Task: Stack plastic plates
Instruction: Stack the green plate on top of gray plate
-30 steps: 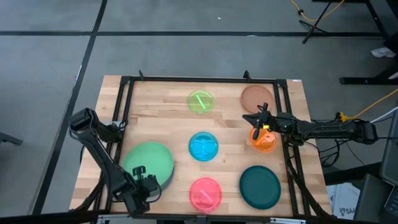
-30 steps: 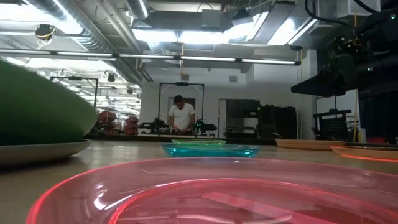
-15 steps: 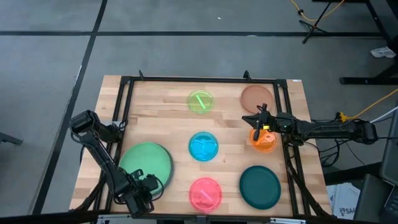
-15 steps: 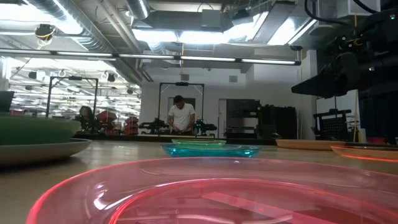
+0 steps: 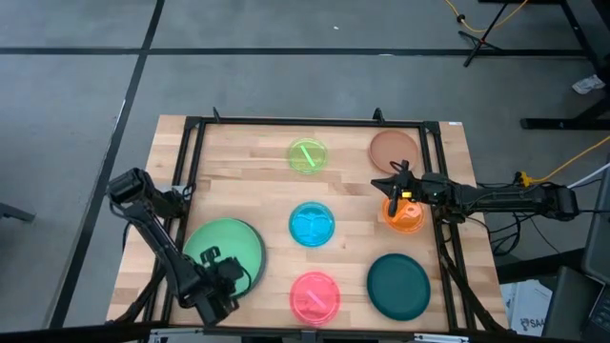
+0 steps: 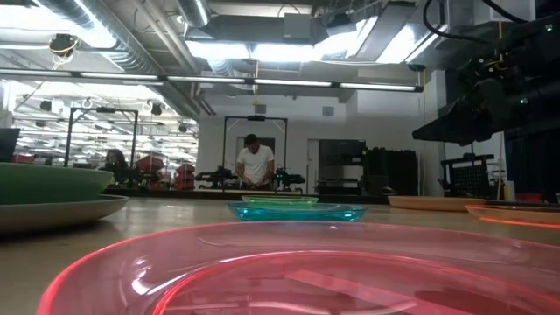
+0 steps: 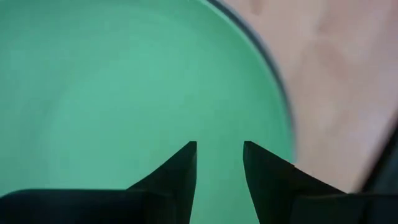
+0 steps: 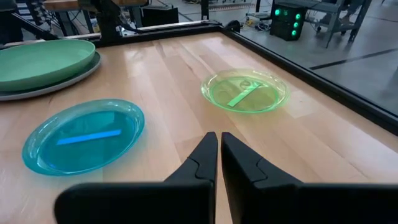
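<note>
A light green plate (image 5: 227, 246) lies flat on a grey plate (image 6: 61, 211) at the table's near left. My left gripper (image 7: 219, 149) hovers open over the green plate's near part (image 5: 212, 262), touching nothing. The other plates lie singly on the table: lime (image 5: 307, 155), brown (image 5: 393, 150), blue (image 5: 312, 224), orange (image 5: 407, 217), pink (image 5: 315, 295) and dark teal (image 5: 398, 286). My right gripper (image 8: 219, 138) is shut and empty, held above the table by the orange plate (image 5: 400, 188).
A black frame (image 5: 305, 122) runs around the table top. Bare wood shows between the plates, widest at the far left (image 5: 238, 162). A person (image 6: 255, 164) stands far off in the room behind the table.
My left gripper has opened and let go of the light green plate. The plate stood tilted with one edge raised; it has dropped and now lies flat on the grey plate.
</note>
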Controlling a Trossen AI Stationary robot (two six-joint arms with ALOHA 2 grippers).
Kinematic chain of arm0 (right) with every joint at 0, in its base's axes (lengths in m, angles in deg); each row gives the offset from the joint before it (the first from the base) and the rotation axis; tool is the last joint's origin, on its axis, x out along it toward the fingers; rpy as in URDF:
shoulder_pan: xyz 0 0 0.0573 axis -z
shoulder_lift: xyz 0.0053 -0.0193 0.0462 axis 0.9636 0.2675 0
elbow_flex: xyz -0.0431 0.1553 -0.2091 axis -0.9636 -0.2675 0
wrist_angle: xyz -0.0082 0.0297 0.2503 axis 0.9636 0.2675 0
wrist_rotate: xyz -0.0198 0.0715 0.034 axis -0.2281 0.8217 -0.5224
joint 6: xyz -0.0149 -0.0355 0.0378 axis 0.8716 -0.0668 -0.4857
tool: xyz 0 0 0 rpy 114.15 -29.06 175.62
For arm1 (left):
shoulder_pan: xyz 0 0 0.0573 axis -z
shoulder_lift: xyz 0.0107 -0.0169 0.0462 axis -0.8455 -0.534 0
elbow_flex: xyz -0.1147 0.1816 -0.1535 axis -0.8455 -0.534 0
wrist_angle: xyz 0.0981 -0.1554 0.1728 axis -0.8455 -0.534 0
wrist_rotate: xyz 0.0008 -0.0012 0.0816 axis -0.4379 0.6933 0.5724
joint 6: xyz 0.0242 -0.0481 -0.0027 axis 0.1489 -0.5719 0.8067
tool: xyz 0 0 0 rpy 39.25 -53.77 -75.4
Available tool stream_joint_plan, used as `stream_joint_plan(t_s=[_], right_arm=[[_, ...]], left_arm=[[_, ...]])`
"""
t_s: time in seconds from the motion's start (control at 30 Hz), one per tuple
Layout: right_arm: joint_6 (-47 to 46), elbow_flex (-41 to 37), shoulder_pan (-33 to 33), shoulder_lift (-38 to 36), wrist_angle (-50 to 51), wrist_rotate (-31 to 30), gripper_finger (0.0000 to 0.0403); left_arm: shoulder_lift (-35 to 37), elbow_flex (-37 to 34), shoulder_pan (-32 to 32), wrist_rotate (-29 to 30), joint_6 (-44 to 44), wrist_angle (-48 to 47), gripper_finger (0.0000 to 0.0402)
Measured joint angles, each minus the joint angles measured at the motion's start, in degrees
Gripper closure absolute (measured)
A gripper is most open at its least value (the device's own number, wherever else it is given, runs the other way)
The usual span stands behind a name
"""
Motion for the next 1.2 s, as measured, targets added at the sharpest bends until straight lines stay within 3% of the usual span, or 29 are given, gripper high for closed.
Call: stream_joint_plan(t_s=[0.2,0.6,0.9,1.2], right_arm=[[-0.02,0.0,0.0,0.0,0.59,0.0,0.0388],[0.15,0.0,0.0,0.0,0.96,0.0,0.0388],[0.17,0.0,0.0,0.0,1.52,0.0,0.0388],[0.2,0.0,0.0,-0.02,1.73,-0.01,0.0388]], left_arm=[[0.07,-4.94,-3.46,-4.41,0.84,0.57,0.0278],[0.67,-13.88,-10.59,-14.57,13.17,11.08,0.0278],[0.59,-14.77,-17.33,-12.38,22.72,12.1,0.0278],[0.35,-14.97,-23.87,-6.14,28.5,12.32,0.0278]])
